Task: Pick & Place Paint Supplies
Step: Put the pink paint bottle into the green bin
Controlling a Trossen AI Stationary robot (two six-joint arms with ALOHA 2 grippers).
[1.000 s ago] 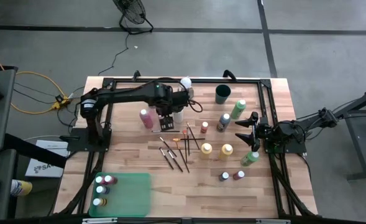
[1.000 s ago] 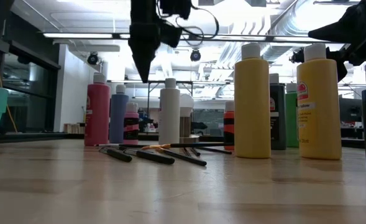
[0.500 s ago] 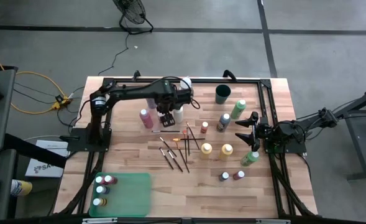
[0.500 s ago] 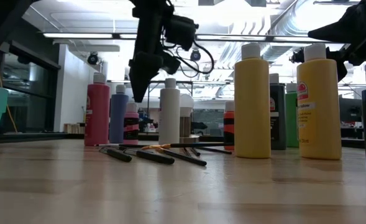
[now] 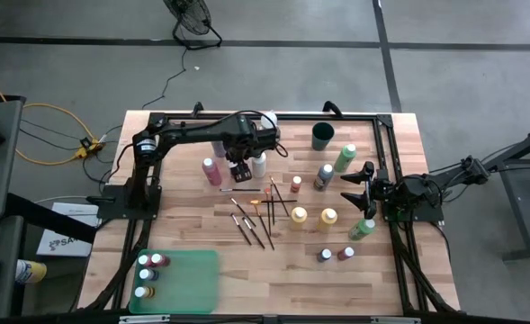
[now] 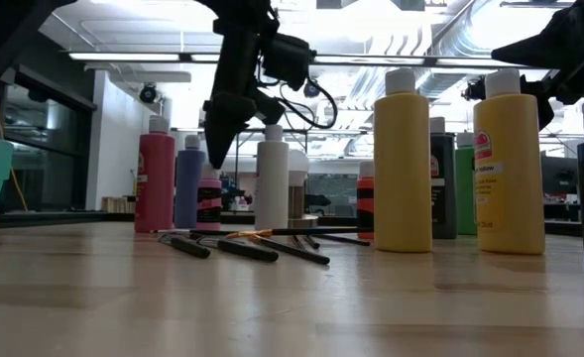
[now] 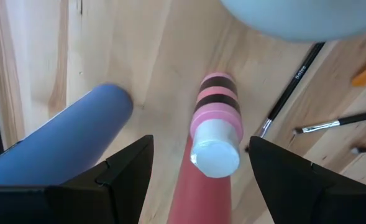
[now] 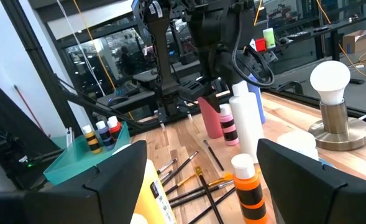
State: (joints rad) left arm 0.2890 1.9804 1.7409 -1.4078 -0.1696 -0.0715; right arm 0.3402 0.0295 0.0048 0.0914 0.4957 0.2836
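**Left gripper poised over a small striped pink bottle**

Wooden table [image 5: 184, 236] seen from above: the left gripper [image 5: 239, 173] hangs among bottles near the far edge, while the right gripper [image 5: 358, 186] waits at the right side, fingers spread and empty. A green tray [image 5: 197, 279] at the near left corner holds four small bottles [image 5: 148, 274]. Low view: brushes [image 6: 257, 245] lie flat to the left of two yellow bottles [image 6: 401, 164]. Left wrist view: the open fingers [image 7: 117, 177] flank the small pink bottle [image 7: 215, 124] without touching it; a blue bottle [image 7: 64, 137] stands just outside one finger.
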